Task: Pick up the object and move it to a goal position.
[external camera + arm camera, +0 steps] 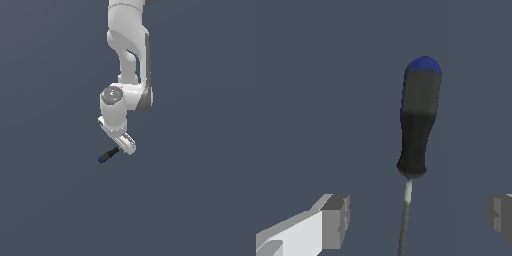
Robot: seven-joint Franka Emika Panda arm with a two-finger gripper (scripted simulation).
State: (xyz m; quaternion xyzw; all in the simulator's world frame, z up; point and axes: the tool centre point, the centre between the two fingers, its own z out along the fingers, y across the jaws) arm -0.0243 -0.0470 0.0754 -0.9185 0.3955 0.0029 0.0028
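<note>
The screwdriver (416, 125) has a black handle, a blue end cap and a thin metal shaft. In the wrist view it lies lengthwise between my fingers, and its shaft runs down through the gap. My gripper (418, 217) is open. One grey fingertip (336, 220) and the other (500, 215) stand well apart on either side of the shaft, touching nothing. In the exterior view the screwdriver (107, 155) sticks out from under my gripper (127, 146) towards the exterior view's left, blue cap outermost. The shaft is hidden there by the hand.
The white arm (127, 50) comes down from the top of the exterior view. The ground is a plain dark grey-blue surface (200, 200) with no other objects or edges in sight.
</note>
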